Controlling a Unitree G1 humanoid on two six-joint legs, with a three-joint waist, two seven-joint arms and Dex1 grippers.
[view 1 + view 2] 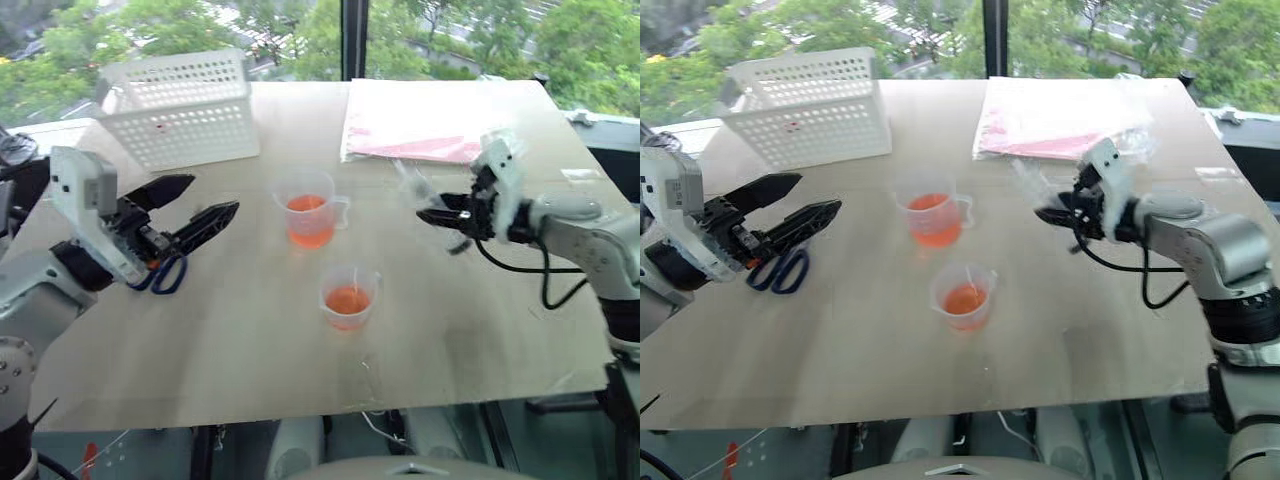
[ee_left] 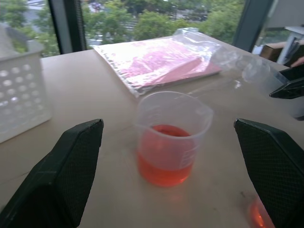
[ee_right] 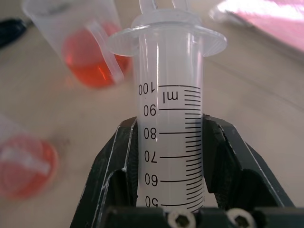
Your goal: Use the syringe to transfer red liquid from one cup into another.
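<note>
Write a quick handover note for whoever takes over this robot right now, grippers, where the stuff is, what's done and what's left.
Right gripper: shut on the syringe, held above the table, right of the cups.
Left gripper: open, empty, hovering left of the cups.
Handled cup and smaller cup both stand upright mid-table, each holding red liquid.
Done: syringe picked up; its barrel looks empty.
Left: draw liquid from one cup, empty it into the other.

On the table (image 1: 250, 370): basket (image 1: 180, 105) far left, scissors (image 1: 160, 272) before it, plastic sleeve (image 1: 420, 120) far right, handled cup (image 1: 312, 208) mid-table, smaller cup (image 1: 349, 297) just before it.
</note>
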